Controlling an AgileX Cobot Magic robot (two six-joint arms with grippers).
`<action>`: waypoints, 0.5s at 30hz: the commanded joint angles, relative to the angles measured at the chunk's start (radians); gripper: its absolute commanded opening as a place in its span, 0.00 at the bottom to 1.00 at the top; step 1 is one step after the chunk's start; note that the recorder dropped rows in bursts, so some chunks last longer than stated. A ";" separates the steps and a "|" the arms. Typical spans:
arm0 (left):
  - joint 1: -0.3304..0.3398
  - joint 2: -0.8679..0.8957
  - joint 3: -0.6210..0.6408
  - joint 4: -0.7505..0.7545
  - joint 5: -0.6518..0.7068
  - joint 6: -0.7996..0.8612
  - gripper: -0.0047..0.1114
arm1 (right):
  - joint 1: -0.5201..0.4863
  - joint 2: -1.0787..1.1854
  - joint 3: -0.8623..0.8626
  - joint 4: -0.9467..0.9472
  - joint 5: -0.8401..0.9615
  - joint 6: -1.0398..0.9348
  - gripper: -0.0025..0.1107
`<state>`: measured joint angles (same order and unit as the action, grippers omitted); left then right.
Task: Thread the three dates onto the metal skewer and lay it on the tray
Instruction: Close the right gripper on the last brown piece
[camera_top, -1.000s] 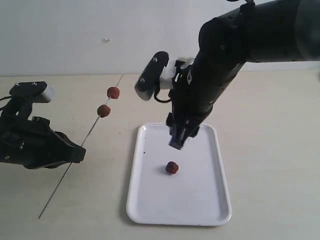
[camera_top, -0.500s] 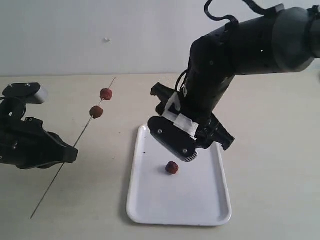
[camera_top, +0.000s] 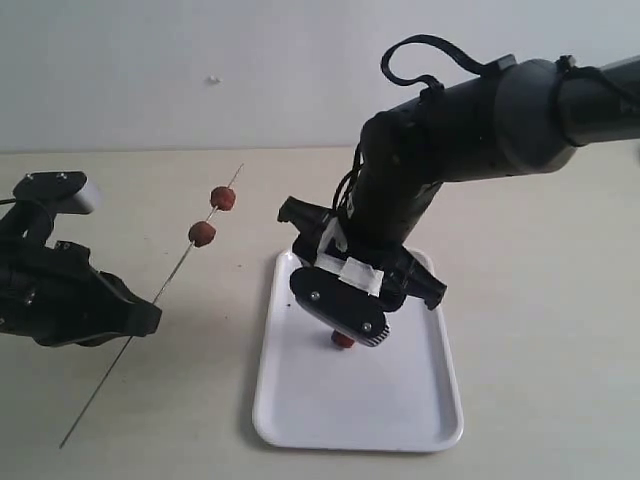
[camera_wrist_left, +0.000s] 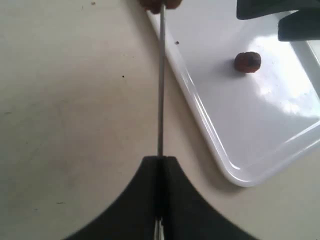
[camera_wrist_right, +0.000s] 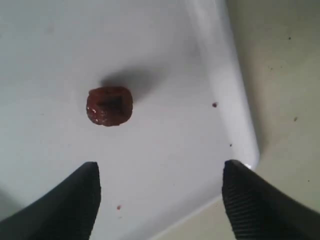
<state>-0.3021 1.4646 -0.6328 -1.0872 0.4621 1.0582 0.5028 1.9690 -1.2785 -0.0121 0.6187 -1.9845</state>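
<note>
My left gripper is shut on the metal skewer and holds it slanted above the table, left of the tray. Two dates are threaded on its far part. A third date lies loose on the white tray. My right gripper hangs low over the tray, open, fingers wide apart. That date lies just ahead of the fingertips, not between them.
The tray's near corner lies well to the right of the skewer's line. Small dark specks dot the tray. The beige table spreads around it, with a pale wall behind.
The right arm has turned its wrist and come down over the tray's date, with the jaws spread wider. The left gripper and skewer have only shifted slightly.
</note>
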 joint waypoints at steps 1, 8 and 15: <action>0.004 -0.003 0.004 0.005 0.014 -0.007 0.04 | 0.008 0.021 -0.005 0.004 0.008 -0.038 0.60; 0.004 -0.003 0.004 0.005 0.014 -0.007 0.04 | 0.032 0.042 -0.005 0.012 0.015 -0.045 0.59; 0.004 -0.003 0.016 0.005 0.014 -0.007 0.04 | 0.032 0.053 -0.005 0.012 0.050 0.000 0.59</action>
<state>-0.3021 1.4646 -0.6211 -1.0792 0.4721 1.0582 0.5346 2.0238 -1.2785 0.0000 0.6463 -1.9900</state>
